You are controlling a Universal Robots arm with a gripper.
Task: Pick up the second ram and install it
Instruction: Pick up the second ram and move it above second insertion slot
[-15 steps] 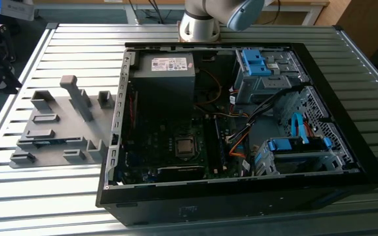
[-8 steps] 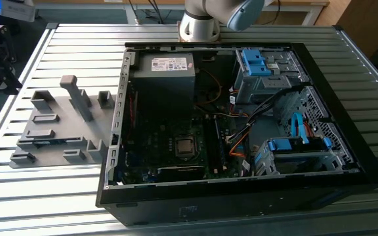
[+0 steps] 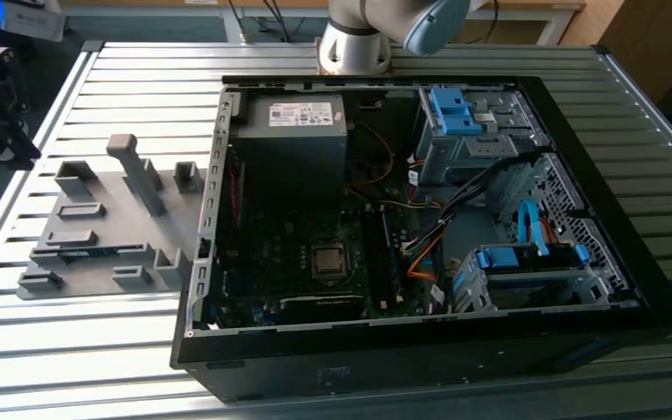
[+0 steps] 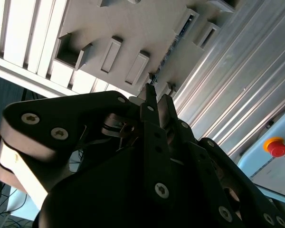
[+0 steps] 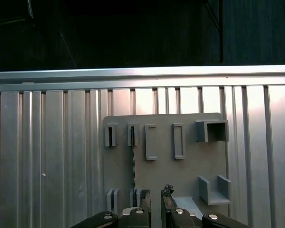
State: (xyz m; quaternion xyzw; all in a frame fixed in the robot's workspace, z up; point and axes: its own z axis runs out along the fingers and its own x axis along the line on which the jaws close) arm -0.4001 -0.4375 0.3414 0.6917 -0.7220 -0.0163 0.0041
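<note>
My pincer (image 5: 155, 202) is slightly open and empty above the tray (image 5: 190, 166). The second ram (image 5: 133, 161) stands on edge in its slots, 9 o'clock of the case (image 3: 312, 367) in the exterior view. My call: square jaws across the thin edge, grip mid-length, stay vertical.

Ribbed metal table (image 3: 115, 79) is carrying three things in the exterior view. An open black computer case (image 3: 430, 359) is taking up the middle and the exterior view's right. A grey holder tray (image 3: 108, 258) is lying flat on the slats close beside the case, toward the exterior view's left. The arm's base (image 3: 353, 48) is standing at the far edge, behind the case.
</note>
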